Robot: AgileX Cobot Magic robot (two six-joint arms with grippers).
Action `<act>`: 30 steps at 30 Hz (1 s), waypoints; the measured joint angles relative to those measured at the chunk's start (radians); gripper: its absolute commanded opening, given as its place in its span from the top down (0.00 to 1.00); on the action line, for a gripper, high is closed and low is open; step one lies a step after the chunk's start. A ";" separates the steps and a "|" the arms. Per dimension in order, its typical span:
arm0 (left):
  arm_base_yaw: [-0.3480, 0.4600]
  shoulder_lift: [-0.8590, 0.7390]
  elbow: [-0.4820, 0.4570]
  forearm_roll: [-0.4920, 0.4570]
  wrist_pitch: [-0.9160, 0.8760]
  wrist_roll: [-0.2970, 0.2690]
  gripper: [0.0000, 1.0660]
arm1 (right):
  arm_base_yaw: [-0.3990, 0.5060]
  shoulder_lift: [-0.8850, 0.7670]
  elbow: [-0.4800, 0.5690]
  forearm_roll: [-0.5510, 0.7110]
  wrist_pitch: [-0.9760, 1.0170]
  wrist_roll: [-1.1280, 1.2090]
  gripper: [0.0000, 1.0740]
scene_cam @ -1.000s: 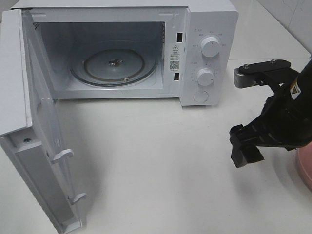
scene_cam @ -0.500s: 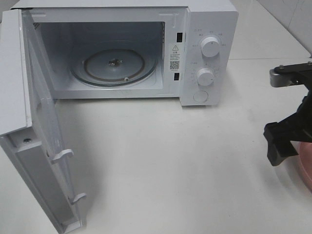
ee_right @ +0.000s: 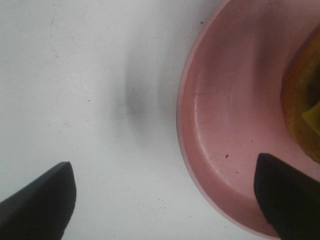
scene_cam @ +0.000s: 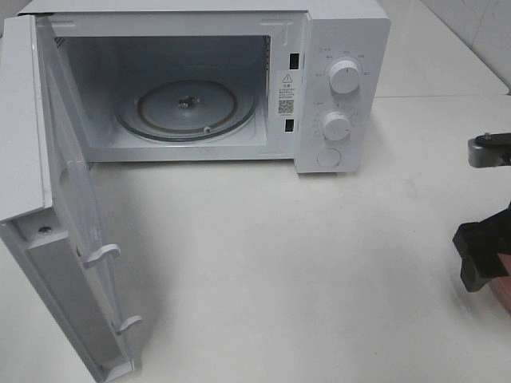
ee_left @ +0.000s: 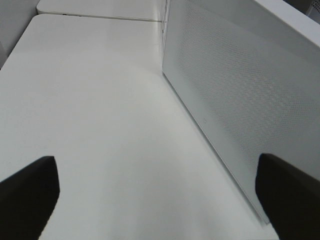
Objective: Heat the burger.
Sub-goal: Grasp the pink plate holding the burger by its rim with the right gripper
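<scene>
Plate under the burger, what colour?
The plate is pink; right wrist view shows it best.

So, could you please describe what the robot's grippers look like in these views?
The right gripper has matte black, wedge-shaped fingers; seen from above, its body is black too. The left gripper shows matching black fingertips. No cables or markings are visible.
</scene>
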 measured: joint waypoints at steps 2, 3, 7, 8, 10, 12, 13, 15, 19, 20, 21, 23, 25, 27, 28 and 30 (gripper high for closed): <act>0.000 0.000 0.000 0.000 0.000 0.000 0.06 | 0.000 0.018 0.015 0.000 -0.026 0.000 0.14; 0.000 0.000 0.000 0.000 0.000 0.000 0.06 | 0.000 0.036 0.023 0.000 -0.054 0.000 0.14; 0.000 0.000 0.000 0.000 0.000 0.000 0.06 | 0.000 0.075 0.029 -0.008 -0.102 0.000 0.15; 0.000 0.000 0.000 0.000 0.000 0.000 0.06 | 0.000 0.075 0.029 -0.008 -0.102 0.000 0.15; 0.000 0.000 0.000 0.000 0.000 0.000 0.06 | 0.000 0.094 0.029 -0.021 -0.120 0.000 0.16; 0.000 0.000 0.000 0.000 0.000 0.000 0.06 | 0.000 0.139 0.029 -0.046 -0.141 0.000 0.16; 0.000 0.000 0.000 0.000 0.000 0.000 0.06 | 0.000 0.139 0.029 -0.046 -0.141 0.000 0.16; 0.000 0.000 0.000 0.000 0.000 0.000 0.06 | 0.000 0.151 0.029 -0.047 -0.147 0.000 0.16; 0.000 0.000 0.000 0.000 0.000 0.000 0.06 | 0.000 0.188 0.029 -0.051 -0.183 0.000 0.17; 0.000 0.000 0.000 0.000 0.000 0.000 0.06 | 0.000 0.188 0.029 -0.051 -0.183 0.000 0.17; 0.000 0.000 0.000 0.000 0.000 0.000 0.06 | 0.000 0.197 0.029 -0.057 -0.196 0.000 0.17; 0.000 0.000 0.000 0.000 0.000 0.000 0.06 | 0.000 0.204 0.029 -0.060 -0.202 0.000 0.17; 0.000 0.000 0.000 0.000 0.000 0.000 0.06 | -0.011 0.229 0.029 -0.069 -0.213 0.000 0.18; 0.000 0.000 0.000 0.000 0.000 0.000 0.06 | -0.017 0.235 0.029 -0.072 -0.219 0.000 0.18; 0.000 0.000 0.000 0.000 0.000 0.000 0.06 | -0.017 0.235 0.029 -0.072 -0.219 0.000 0.18; 0.000 0.000 0.000 0.000 0.000 0.000 0.06 | -0.023 0.242 0.029 -0.075 -0.228 0.000 0.19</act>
